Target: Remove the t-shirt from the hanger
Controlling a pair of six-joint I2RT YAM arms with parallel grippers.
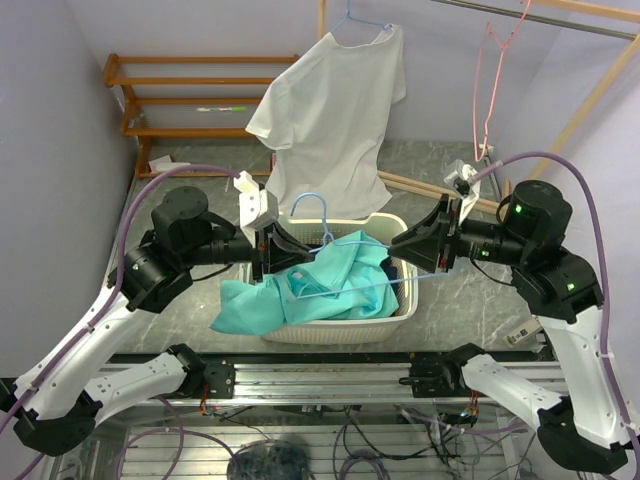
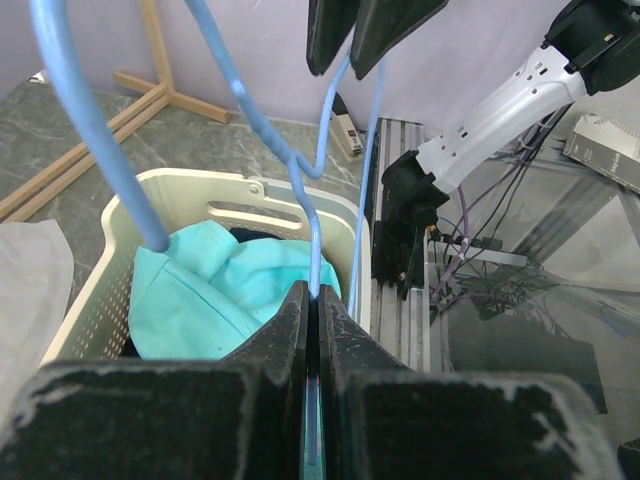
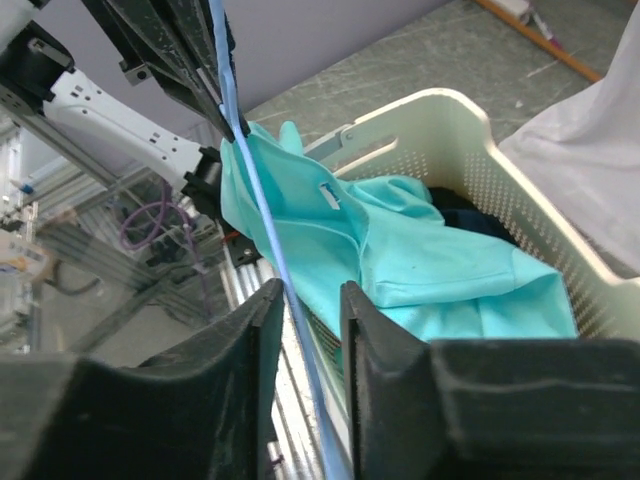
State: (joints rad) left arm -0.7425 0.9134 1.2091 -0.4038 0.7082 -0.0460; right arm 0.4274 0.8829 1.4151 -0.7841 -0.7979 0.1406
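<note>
A: In the overhead view, why do both arms meet above the basket [image 1: 340, 330] on the table [image 1: 470, 300]?

B: They hold the blue hanger [image 1: 322, 210] up between them so the teal t-shirt [image 1: 260, 305] can slide off it. The left pincer [image 1: 318, 248] has the wire near the neck at centre frame, and the right pincer [image 1: 397, 242] comes in from the right. The shirt lies mostly in the basket, with one part draped over the lower-left rim.

A: What else is around?

B: A white shirt [image 1: 330, 110] hangs at top centre, a pink hanger [image 1: 490, 90] at upper right, and a wooden rack [image 1: 200, 95] stands at upper left. All are behind the basket, and none is in the way.

A: And the left wrist view?

B: At bottom centre the left pincer [image 2: 312, 295] is clamped tight on the thin wire. At the left of the frame the free end of the hanger's hook is in front of the teal cloth [image 2: 220, 290].

A: The right wrist view?

B: The right pincer [image 3: 310, 295] stands parted. The wire [image 3: 235, 100] passes between its fingers and lies against the left-hand one — around it, not pinching. Teal fabric [image 3: 400, 250] hangs just below the other pincer at upper left. The likely snag is that cloth catching on the wire, and the basket wall [image 3: 500, 170] is close beneath.
</note>
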